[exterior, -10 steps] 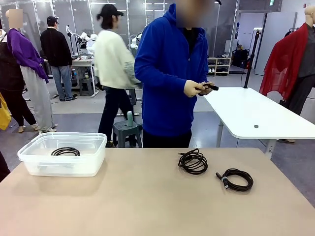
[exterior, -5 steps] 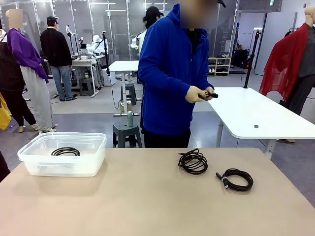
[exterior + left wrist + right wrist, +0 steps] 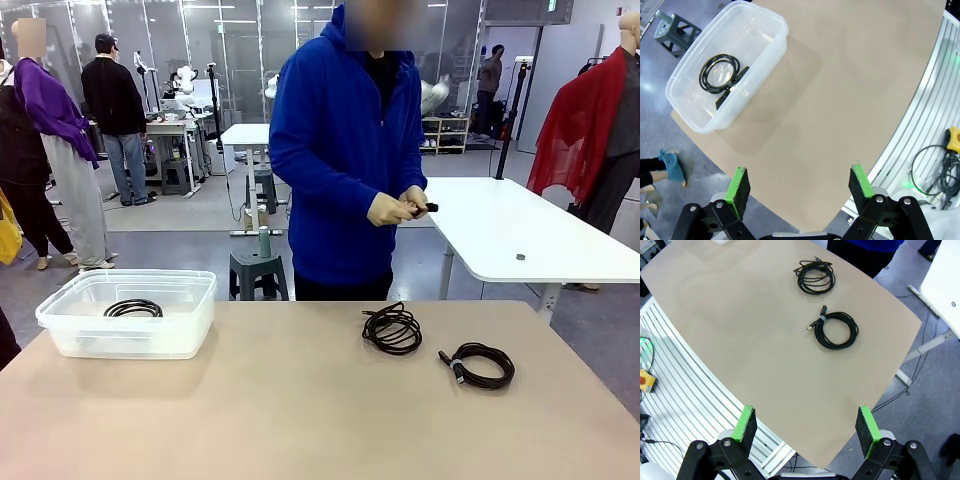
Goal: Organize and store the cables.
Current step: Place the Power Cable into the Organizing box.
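Note:
Two coiled black cables lie on the tan table, one (image 3: 391, 329) near the far edge and one (image 3: 480, 364) to its right; the right wrist view has them as the farther cable (image 3: 814, 277) and the nearer cable (image 3: 836, 330). A third cable (image 3: 133, 308) lies in the clear plastic bin (image 3: 60, 318), also seen as a coil (image 3: 720, 75) in the bin (image 3: 771, 46) from the left wrist. The person in a blue hoodie holds a small black cable bundle (image 3: 418, 208) in both hands beyond the table. My left gripper (image 3: 800, 184) and right gripper (image 3: 805, 425) hang open high above the table.
A white table (image 3: 520, 235) stands behind the person at the right. Bare tabletop (image 3: 280, 400) spreads between the bin and the cables. A ribbed white base (image 3: 685, 390) with a yellow button (image 3: 645, 380) lies below the near edge.
The person has shifted slightly and lowered the hands with the black bundle. A passer-by behind has walked out of sight. Neither arm nor the cables on the table moved.

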